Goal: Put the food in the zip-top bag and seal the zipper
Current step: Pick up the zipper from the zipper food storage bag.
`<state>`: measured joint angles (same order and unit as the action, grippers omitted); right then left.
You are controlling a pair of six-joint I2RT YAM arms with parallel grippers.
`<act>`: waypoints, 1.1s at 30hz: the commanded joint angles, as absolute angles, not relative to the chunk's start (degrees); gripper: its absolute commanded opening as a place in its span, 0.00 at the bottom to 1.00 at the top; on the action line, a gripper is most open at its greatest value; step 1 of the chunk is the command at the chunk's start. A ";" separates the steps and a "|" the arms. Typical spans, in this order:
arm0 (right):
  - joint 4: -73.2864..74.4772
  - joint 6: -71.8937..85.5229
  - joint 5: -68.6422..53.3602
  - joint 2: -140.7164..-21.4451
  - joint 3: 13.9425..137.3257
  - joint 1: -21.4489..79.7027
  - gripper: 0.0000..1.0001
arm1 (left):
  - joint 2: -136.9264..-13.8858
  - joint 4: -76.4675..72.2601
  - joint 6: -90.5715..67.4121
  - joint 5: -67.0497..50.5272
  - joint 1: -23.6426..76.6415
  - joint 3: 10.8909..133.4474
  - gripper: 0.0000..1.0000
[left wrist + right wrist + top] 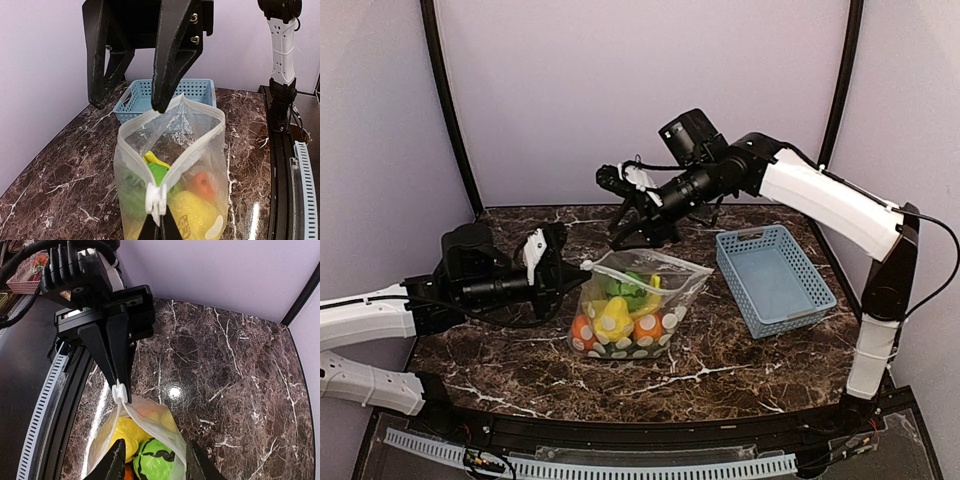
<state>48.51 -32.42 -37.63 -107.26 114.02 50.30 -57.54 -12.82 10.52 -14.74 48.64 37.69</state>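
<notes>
Standing on the desk [740, 370], just left of the light-blue basket [775, 275]: zip-top bag [640, 310], mouth up and gaping, food [615, 320] already inside in orange, yellow and green. Probably light, thin and limp; apt to sag or tip if let go, with slippery film. Best taken by the zipper [200, 145], the stiffer white strip along the mouth, rather than by the film. Clamped tight on the strip's end farthest from the basket: left gripper [120, 382]. Hovering over the mouth, on the basket side of that clamp: right gripper [130, 105], partly open, holding nothing, one finger just beside the rim, contact unclear. Sealing not yet done.
</notes>
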 commanded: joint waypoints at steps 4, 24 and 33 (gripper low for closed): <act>47.86 -32.98 -34.30 -109.58 118.26 54.66 0.39 | -53.28 -8.22 13.78 -15.62 48.42 40.25 0.01; 49.75 -33.14 -33.36 -113.12 121.90 58.40 0.30 | -52.21 -11.93 13.10 -15.00 48.41 37.29 0.01; 49.75 -33.78 -31.69 -113.54 121.73 59.14 0.18 | -52.57 -12.12 12.67 -15.02 48.40 37.16 0.01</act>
